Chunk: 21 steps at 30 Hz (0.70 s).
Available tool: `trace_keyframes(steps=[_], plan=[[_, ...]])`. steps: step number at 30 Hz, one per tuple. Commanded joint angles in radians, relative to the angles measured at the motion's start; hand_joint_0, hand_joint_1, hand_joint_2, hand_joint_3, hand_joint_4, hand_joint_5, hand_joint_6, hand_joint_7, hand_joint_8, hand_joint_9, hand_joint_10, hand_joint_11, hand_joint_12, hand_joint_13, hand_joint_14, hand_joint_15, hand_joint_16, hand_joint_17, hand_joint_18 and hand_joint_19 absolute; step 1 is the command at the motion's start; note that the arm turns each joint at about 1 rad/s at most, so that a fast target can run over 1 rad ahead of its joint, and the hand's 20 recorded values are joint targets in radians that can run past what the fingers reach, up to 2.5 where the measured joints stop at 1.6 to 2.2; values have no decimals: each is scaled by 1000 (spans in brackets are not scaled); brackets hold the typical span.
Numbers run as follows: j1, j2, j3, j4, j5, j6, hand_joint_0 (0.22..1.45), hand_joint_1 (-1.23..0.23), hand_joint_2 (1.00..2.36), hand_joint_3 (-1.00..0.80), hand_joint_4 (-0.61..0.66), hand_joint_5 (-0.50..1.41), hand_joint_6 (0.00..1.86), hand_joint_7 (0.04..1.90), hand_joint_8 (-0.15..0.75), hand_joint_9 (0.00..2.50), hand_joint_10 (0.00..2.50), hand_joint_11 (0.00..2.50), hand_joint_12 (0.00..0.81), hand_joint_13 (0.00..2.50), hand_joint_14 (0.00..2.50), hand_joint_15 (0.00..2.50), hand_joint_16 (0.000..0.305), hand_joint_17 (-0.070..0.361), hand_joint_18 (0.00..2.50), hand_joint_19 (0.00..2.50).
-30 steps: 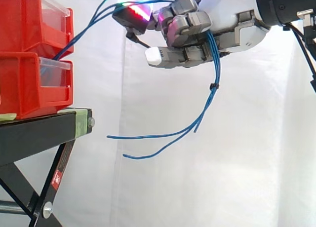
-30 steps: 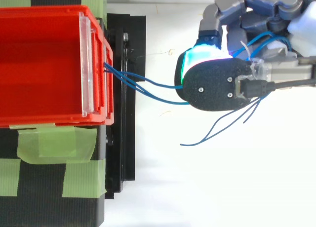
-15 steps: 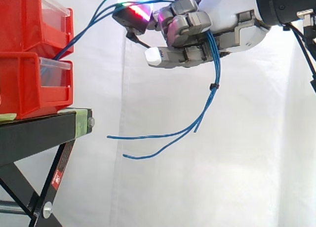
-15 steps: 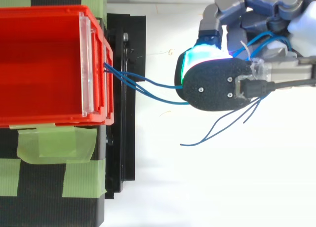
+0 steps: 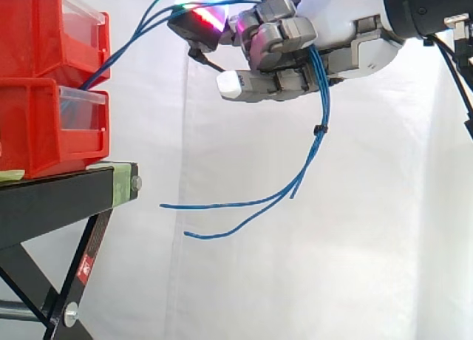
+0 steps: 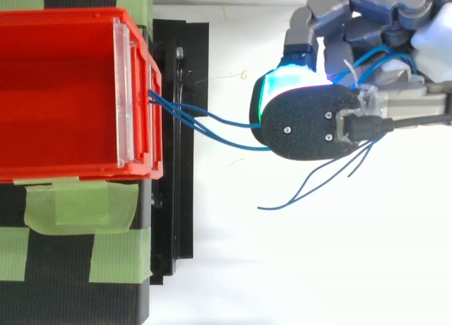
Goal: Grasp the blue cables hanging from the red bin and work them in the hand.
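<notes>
Gripping blue cables trailing from stacked red bins at left, the hand curls tight around them, upper right.

Black stand at left, diag. brace below w/ small red label. Green tape strips on stand top & its right edge. White curtain behind, creased.

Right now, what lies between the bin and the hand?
Only the blue cables, running from the bin into the hand's curled fingers. The top view shows them crossing the stand's edge.
</notes>
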Motion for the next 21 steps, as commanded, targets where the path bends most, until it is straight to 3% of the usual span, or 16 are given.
trace_keyframes(steps=[1,21], plan=[[0,0,0,0,-1,0,991,-633,1306,259,298,8,1469,1024,467,633,2500,2500,533,950,2500,1683,49,111,1081,244],[0,0,0,0,-1,0,983,-630,1324,244,299,13,1467,1019,465,641,2500,2500,541,960,2500,1680,49,111,1092,241]])
